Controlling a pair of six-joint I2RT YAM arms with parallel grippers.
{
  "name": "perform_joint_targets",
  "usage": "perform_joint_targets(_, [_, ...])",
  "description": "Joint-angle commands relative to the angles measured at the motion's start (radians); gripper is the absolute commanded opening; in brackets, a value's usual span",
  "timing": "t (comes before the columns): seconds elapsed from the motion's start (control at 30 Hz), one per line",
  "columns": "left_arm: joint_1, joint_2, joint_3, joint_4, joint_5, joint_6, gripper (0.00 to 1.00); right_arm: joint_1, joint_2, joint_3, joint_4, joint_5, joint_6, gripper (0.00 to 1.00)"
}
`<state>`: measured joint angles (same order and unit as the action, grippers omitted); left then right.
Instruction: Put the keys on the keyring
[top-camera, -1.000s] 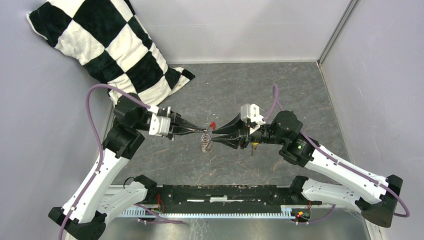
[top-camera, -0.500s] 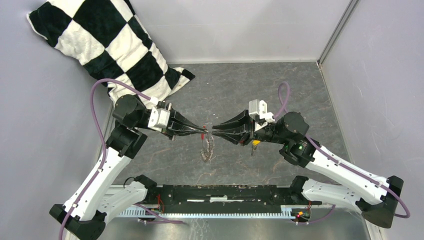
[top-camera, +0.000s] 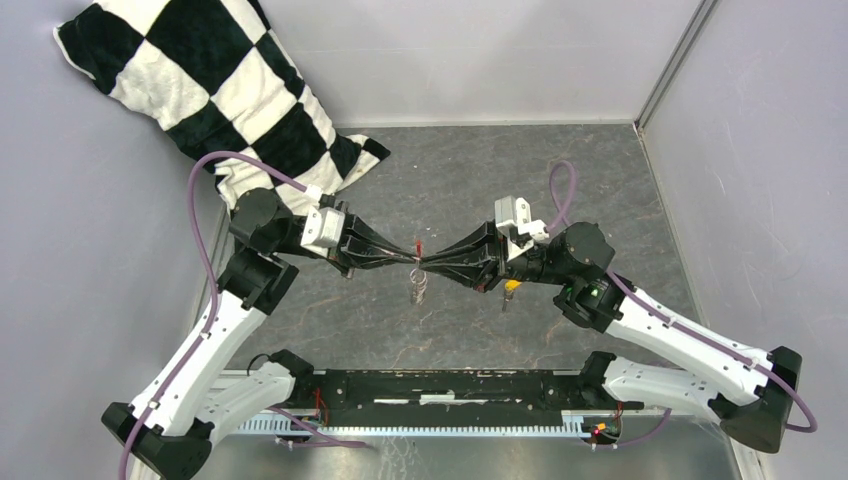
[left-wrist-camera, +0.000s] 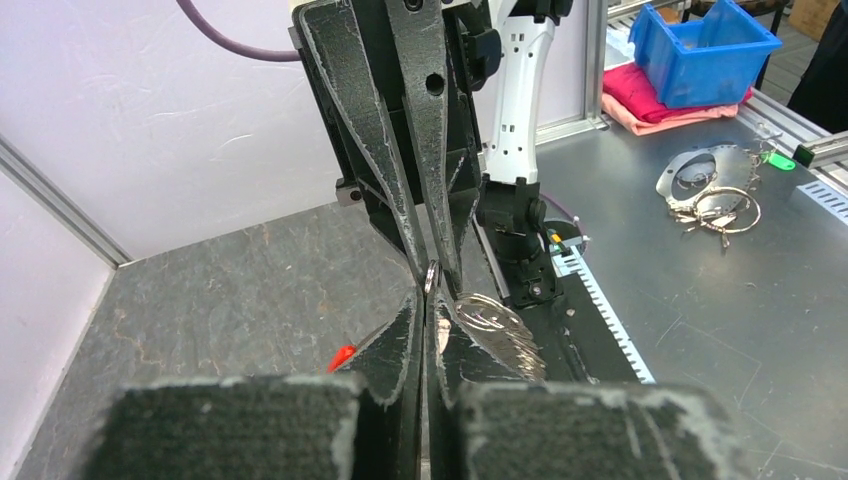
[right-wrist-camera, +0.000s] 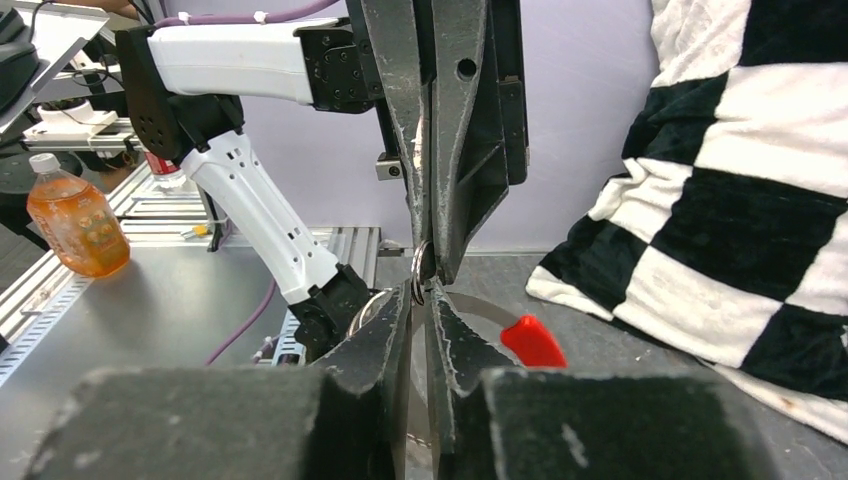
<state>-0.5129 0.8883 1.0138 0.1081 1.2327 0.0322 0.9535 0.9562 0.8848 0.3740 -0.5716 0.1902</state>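
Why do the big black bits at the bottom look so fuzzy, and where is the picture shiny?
Left wrist view: the left fingers sit too close to the lens, so their bases blur; the keyring glints between the tips. Right wrist view: same blur on the right fingers, while the checkered pillow looks sharp. Top view: even light, only soft shadows.

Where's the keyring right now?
Centre of the top view: the keyring dangles where the left gripper and right gripper meet tip to tip, with the left pinching it.
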Motion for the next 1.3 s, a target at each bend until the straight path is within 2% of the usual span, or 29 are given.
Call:
perform_joint_targets(0.0, [-0.003,-0.007,0.000,0.051,-0.005,-0.063,0.02,0.006,0.006,0.022,0.037,0.010,0.013,0.08])
perform_joint_targets(0.07, [-0.003,-0.013,-0.002,0.015,0.002,-0.025,0.02,0.004,0.006,0.027,0.027,0.022,0.010,0.01])
perform_joint_targets(0.13, [-0.003,-0.018,0.011,-0.062,0.002,0.054,0.02,0.004,0.007,0.044,-0.028,0.047,-0.009,0.01])
perform_joint_targets(0.2, [-0.003,-0.019,0.043,-0.214,-0.013,0.179,0.25,0.005,0.011,0.077,-0.128,0.093,-0.054,0.01])
perform_joint_targets(0.23, [-0.003,-0.016,0.064,-0.337,-0.018,0.262,0.33,0.005,0.011,0.096,-0.187,0.110,-0.075,0.01])
perform_joint_targets(0.27, [-0.002,-0.012,0.081,-0.426,-0.029,0.362,0.36,0.005,0.013,0.112,-0.239,0.126,-0.100,0.01])
perform_joint_targets(0.43, [-0.003,0.000,0.108,-0.606,-0.084,0.517,0.46,0.005,0.066,0.213,-0.463,0.141,-0.179,0.01])
perform_joint_targets(0.6, [-0.003,-0.002,0.099,-0.640,-0.116,0.583,0.45,0.007,0.110,0.269,-0.552,0.119,-0.221,0.01])
perform_joint_targets(0.73, [-0.003,0.013,0.115,-0.693,-0.157,0.630,0.38,0.009,0.126,0.299,-0.600,0.098,-0.256,0.01])
perform_joint_targets(0.97, [-0.003,0.026,0.138,-0.778,-0.115,0.698,0.25,0.010,0.140,0.309,-0.614,0.049,-0.273,0.01])
perform_joint_targets(1.17, [-0.003,0.035,0.142,-0.778,-0.090,0.701,0.23,0.011,0.152,0.316,-0.601,0.019,-0.276,0.01])
perform_joint_targets(1.27, [-0.003,0.036,0.140,-0.778,-0.085,0.710,0.27,0.010,0.163,0.319,-0.583,-0.002,-0.270,0.01])
